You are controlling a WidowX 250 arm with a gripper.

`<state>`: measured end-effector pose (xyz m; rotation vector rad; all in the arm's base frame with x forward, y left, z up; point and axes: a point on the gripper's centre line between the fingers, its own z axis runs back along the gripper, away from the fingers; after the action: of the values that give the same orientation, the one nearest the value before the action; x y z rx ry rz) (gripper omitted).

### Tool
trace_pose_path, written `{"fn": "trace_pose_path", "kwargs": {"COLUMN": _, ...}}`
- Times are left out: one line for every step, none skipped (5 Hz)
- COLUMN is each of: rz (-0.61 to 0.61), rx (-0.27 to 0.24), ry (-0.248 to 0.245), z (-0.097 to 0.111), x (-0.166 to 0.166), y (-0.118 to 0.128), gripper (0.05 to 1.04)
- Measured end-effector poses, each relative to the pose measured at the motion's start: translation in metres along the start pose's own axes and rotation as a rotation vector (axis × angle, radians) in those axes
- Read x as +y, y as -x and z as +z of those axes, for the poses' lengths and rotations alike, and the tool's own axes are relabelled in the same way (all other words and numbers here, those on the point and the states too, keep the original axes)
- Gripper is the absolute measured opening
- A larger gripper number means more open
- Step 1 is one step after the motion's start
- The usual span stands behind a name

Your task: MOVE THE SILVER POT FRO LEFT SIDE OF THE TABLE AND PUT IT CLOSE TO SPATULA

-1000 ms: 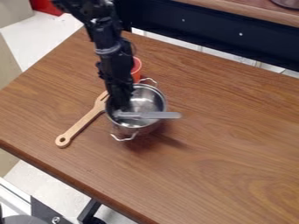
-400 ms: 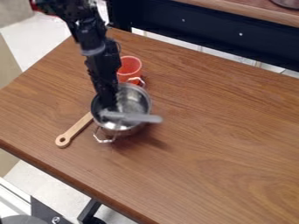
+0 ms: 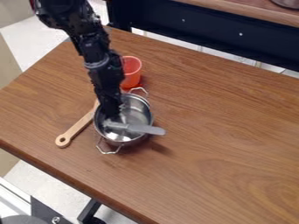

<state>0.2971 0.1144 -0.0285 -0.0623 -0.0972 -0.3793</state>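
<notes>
Just behind the pot we see a round orange-red plastic cup [image 3: 132, 71] and, nearer, a slim grey utensil [image 3: 143, 129].

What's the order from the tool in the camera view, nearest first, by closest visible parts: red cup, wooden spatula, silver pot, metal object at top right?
1. Silver pot: right at the tool, which reaches inside its rim.
2. Wooden spatula: just left of the pot in view.
3. Red cup: above the pot in view.
4. Metal object: far upper-right corner.
</notes>
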Motion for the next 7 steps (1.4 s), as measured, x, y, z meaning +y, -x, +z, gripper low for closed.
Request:
{"fn": "trace_pose_path", "kwargs": {"rz": 0.001, "rx": -0.007, "ry": -0.014, "z": -0.0014, "x": -0.0007, "y": -0.0041, "gripper": 0.061}}
{"fn": "trace_pose_path", "kwargs": {"rz": 0.005, "rx": -0.011, "ry": -0.022, "z": -0.005, "x": -0.0013, "y": -0.0036, "gripper": 0.061}}
{"fn": "trace_pose_path", "kwargs": {"rz": 0.009, "rx": -0.011, "ry": -0.031, "z": -0.0049, "x": 0.0, "y": -0.0036, "gripper": 0.086}}
{"fn": "trace_pose_path", "kwargs": {"rz": 0.027, "rx": -0.012, "ry": -0.036, "z": -0.0054, "x": 0.0009, "y": -0.0036, "gripper": 0.245}}
{"fn": "trace_pose_path", "kwargs": {"rz": 0.039, "rx": -0.014, "ry": -0.03, "z": -0.0049, "x": -0.0001, "y": -0.004, "gripper": 0.504}}
{"fn": "trace_pose_path", "kwargs": {"rz": 0.061, "rx": -0.017, "ry": 0.01, "z": -0.0047, "x": -0.0043, "y": -0.0025, "gripper": 0.804}}
{"fn": "trace_pose_path", "kwargs": {"rz": 0.099, "rx": -0.02, "ry": 0.04, "z": -0.0002, "x": -0.0064, "y": -0.002, "gripper": 0.999}}
